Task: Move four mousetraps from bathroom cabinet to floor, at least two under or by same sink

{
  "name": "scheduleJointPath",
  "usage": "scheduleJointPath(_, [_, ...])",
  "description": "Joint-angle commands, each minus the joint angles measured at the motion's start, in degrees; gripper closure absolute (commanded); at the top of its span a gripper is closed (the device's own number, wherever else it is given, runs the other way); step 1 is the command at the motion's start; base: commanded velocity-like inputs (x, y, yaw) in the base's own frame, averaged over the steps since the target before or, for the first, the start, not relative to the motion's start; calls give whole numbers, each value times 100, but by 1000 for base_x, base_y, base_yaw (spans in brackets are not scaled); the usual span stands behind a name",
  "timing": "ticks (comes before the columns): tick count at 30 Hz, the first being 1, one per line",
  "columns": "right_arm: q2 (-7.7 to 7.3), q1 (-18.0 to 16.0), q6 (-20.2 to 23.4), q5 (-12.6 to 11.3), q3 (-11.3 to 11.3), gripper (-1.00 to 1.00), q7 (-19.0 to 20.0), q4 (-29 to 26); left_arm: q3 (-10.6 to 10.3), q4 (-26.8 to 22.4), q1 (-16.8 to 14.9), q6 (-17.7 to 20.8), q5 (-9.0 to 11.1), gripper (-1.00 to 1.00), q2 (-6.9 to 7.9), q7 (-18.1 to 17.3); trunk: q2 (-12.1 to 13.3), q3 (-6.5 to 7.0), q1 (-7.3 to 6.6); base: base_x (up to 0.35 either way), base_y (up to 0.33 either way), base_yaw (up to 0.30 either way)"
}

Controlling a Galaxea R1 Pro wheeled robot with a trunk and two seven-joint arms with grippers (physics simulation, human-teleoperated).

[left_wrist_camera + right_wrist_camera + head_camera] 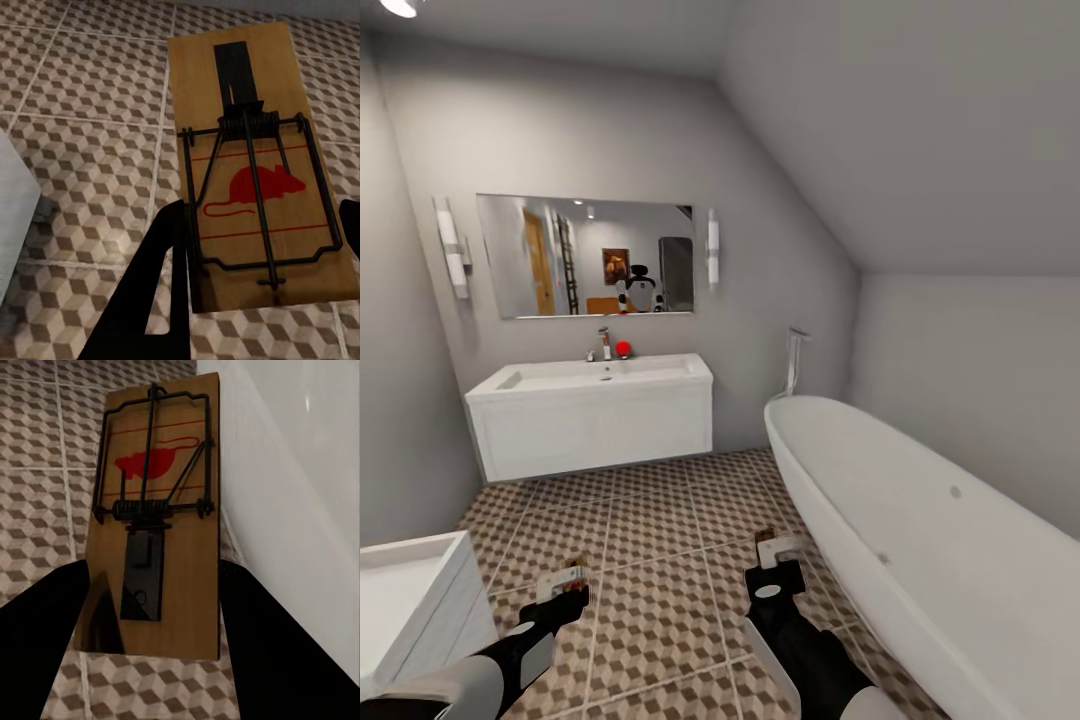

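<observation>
Above the cube-patterned brown and beige tiled floor [660, 520], 2 grippers each clamp 1 flat tan wooden mousetrap: the left gripper [565, 583] grips one [251, 172], the right gripper [775, 555] another [154, 517] beside the white oval bathtub [920, 520]. The white rectangular sink [595, 375] stands ahead by the wall.

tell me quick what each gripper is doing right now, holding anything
Left gripper: shut on a mousetrap, above the bathroom floor.
Right gripper: shut on a second mousetrap, beside the bathtub.
</observation>
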Motion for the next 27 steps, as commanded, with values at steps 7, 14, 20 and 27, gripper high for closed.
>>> scheduleJointPath(7, [-5, -6, 32, -36, 26, 100, -46, -7, -48, 3, -5, -16, 16, 100, -1, 33, -4, -7, 3, 323, 0, 270])
scheduleJointPath(14, [-5, -6, 25, -36, 26, 100, -34, -7, -48, 3, -5, -15, 16, 100, -4, 33, -4, -7, 3, 323, 0, 178])
scheduleJointPath(20, [-5, -6, 18, -36, 25, 100, -31, -7, -48, 3, -5, -9, 16, 100, -10, 33, -4, -7, 3, 323, 0, 10])
scheduleJointPath(27, [-11, -6, 18, -31, 23, 100, -35, -7, -48, 3, -5, -8, 16, 100, -10, 27, -4, -7, 3, 323, 0, 1])
